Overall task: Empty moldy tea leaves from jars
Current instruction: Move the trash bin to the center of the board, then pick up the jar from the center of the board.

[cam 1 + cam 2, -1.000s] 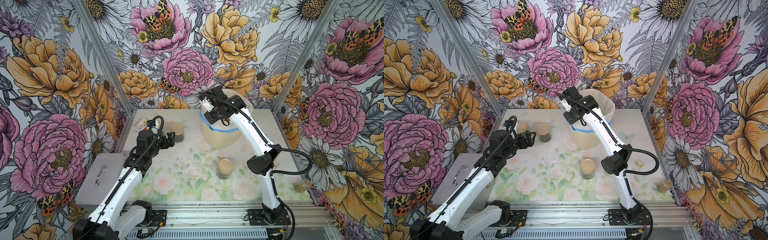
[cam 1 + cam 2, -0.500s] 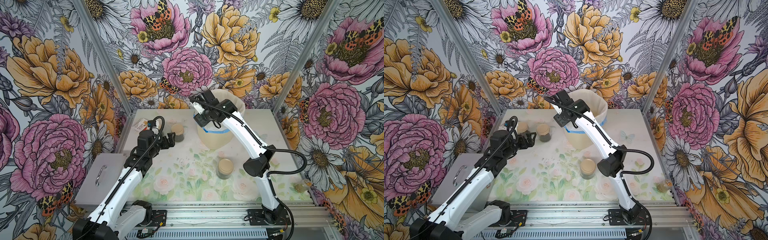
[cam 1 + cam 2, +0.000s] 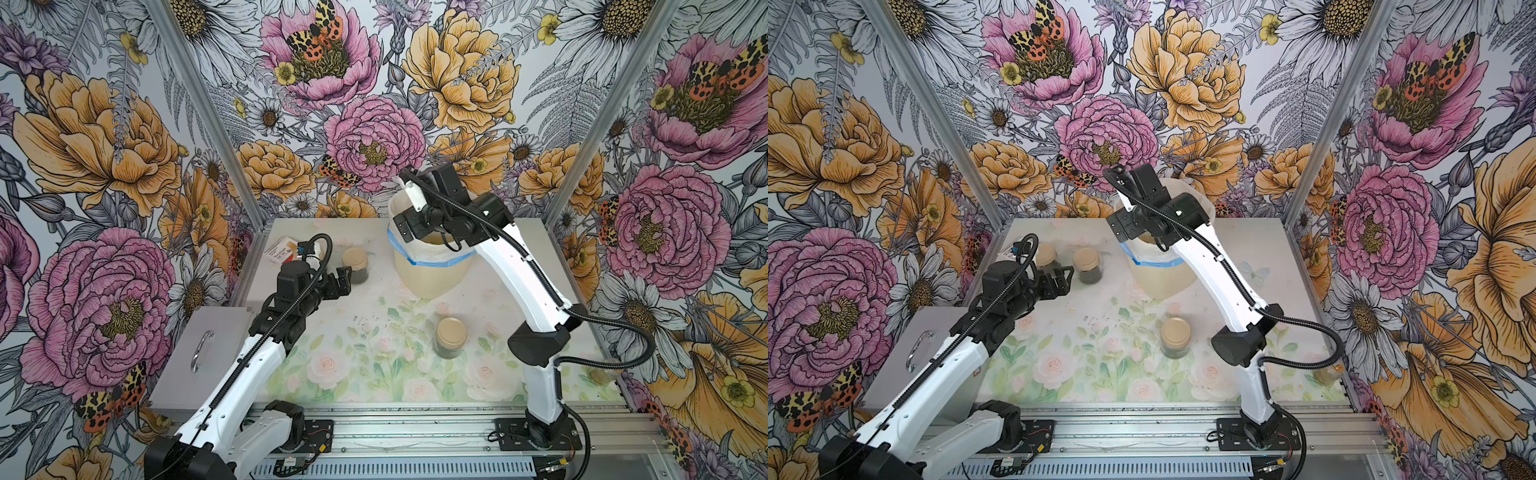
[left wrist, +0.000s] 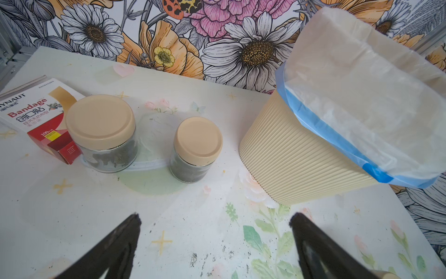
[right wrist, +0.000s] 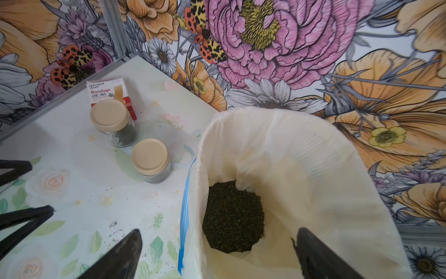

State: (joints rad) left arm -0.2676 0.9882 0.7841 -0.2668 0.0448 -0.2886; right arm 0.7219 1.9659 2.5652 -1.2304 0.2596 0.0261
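3 lidded jars (image 3: 1086,266) hold moldy tea leaves (image 4: 190,172): 2 far left, 1 mid-way along the tabletop (image 3: 374,332). Both hands gape empty, right hand (image 5: 218,232) over the bin (image 3: 432,278), left hand (image 4: 214,216) near the far pair. A careless reach could topple the neighbouring jar.

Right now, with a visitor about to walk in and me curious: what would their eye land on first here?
The loud flower wallpaper all around hits first. Next comes the cream ribbed bin at the back of the table, a dark heap of tea leaves in its bag, the right arm hanging over it with jaws open. Two lidded jars stand by a bandage box at the back left, another jar mid-table.
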